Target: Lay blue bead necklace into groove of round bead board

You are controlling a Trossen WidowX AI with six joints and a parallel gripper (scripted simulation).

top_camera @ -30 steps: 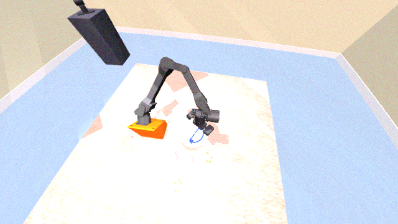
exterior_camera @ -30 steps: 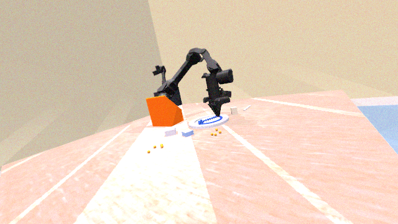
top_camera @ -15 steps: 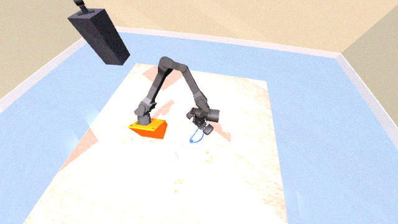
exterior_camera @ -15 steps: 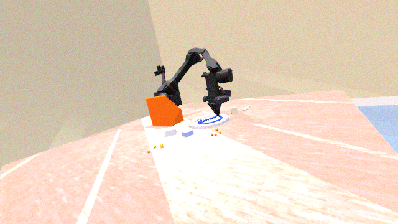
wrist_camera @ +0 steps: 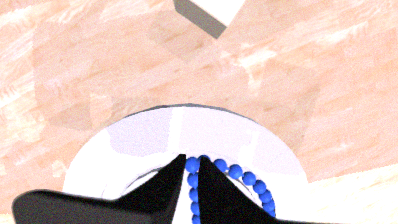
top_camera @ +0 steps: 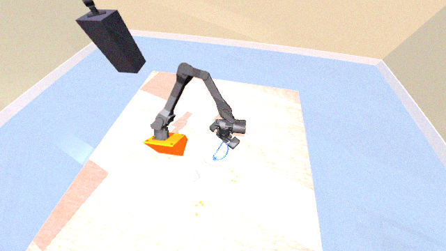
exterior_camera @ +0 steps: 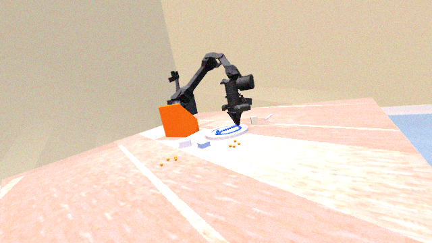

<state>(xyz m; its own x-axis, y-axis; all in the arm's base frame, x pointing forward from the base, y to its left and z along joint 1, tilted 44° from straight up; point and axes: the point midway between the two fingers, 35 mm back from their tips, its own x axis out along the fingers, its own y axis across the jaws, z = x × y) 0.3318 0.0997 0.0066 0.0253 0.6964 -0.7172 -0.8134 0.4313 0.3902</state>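
The blue bead necklace (top_camera: 228,152) (exterior_camera: 229,129) (wrist_camera: 249,178) forms a narrow loop over the white round bead board (exterior_camera: 210,137) (wrist_camera: 200,125), which is washed out in the top view. One strand curves along the board's right side in the wrist view, and another runs straight down between the fingers. Beads are bunched at the loop's end away from the gripper. My gripper (top_camera: 226,140) (exterior_camera: 237,125) (wrist_camera: 192,161) points down at the board's far part in the exterior view, shut on the necklace near its bend. The fingers hide part of the groove and beads.
Small yellow beads (top_camera: 196,214) (exterior_camera: 230,146) lie in two groups. A pale block (exterior_camera: 185,143) and a bluish block (exterior_camera: 203,144) stand near the board. A small white block (exterior_camera: 254,119) and a thin white piece (exterior_camera: 268,117) lie beyond it. The arm's orange base (top_camera: 174,146) (exterior_camera: 179,121) is left.
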